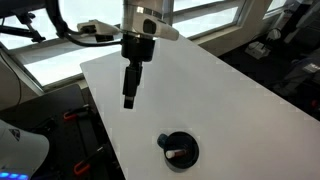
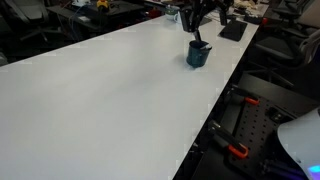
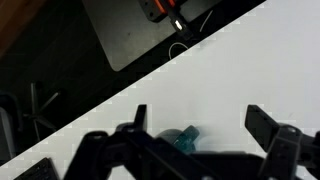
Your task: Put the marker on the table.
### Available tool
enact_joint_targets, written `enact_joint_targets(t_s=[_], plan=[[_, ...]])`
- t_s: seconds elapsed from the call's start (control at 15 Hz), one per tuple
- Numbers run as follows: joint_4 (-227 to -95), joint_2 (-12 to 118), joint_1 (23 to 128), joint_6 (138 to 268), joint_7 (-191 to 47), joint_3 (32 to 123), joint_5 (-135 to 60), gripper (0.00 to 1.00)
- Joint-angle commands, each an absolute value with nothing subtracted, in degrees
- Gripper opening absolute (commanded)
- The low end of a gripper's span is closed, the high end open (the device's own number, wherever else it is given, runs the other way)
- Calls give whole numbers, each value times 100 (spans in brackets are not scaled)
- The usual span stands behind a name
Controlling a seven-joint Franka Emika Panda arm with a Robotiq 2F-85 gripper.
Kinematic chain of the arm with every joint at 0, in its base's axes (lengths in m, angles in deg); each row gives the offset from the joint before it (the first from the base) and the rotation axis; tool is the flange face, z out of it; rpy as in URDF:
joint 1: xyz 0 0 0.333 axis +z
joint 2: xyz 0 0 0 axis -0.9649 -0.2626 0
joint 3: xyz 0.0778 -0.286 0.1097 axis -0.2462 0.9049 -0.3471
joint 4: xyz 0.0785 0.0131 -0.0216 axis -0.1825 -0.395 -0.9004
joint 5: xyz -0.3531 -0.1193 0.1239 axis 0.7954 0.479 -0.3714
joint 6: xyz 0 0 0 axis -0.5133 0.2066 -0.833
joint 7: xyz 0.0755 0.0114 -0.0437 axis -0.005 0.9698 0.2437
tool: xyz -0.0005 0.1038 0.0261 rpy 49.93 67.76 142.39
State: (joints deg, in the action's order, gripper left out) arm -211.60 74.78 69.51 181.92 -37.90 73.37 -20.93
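The marker (image 1: 176, 153), whitish with a red end, lies inside the dark round cup (image 1: 178, 148) standing on the white table (image 1: 220, 90). The cup also shows in an exterior view (image 2: 198, 55) and, as a teal shape, in the wrist view (image 3: 185, 140). My gripper (image 1: 129, 101) hangs above the table, up and away from the cup, with its fingers apart and nothing between them. In an exterior view the gripper (image 2: 197, 30) is just above and behind the cup. In the wrist view the gripper's (image 3: 200, 118) two dark fingers stand wide apart over the table (image 3: 250, 70).
A black flat pad (image 2: 232, 30) lies at the table's far end. Clamps with orange handles (image 2: 235, 150) sit below the table edge. The grey top of my stand is above the dark floor beyond the table edge. Windows run behind the arm.
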Motion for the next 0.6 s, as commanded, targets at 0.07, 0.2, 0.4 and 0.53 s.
enact_joint_targets(t_s=[0.07, 0.2, 0.4, 0.53], plan=[[-20858, 7015, 6894, 18340, -3719, 7524, -1976, 100], [-20715, 6762, 6842, 18460, -3761, 7672, -1902, 100], [-20572, 6432, 6787, 18933, -3822, 7942, -1660, 100], [-20505, 6259, 6757, 19260, -3911, 8120, -1582, 100]])
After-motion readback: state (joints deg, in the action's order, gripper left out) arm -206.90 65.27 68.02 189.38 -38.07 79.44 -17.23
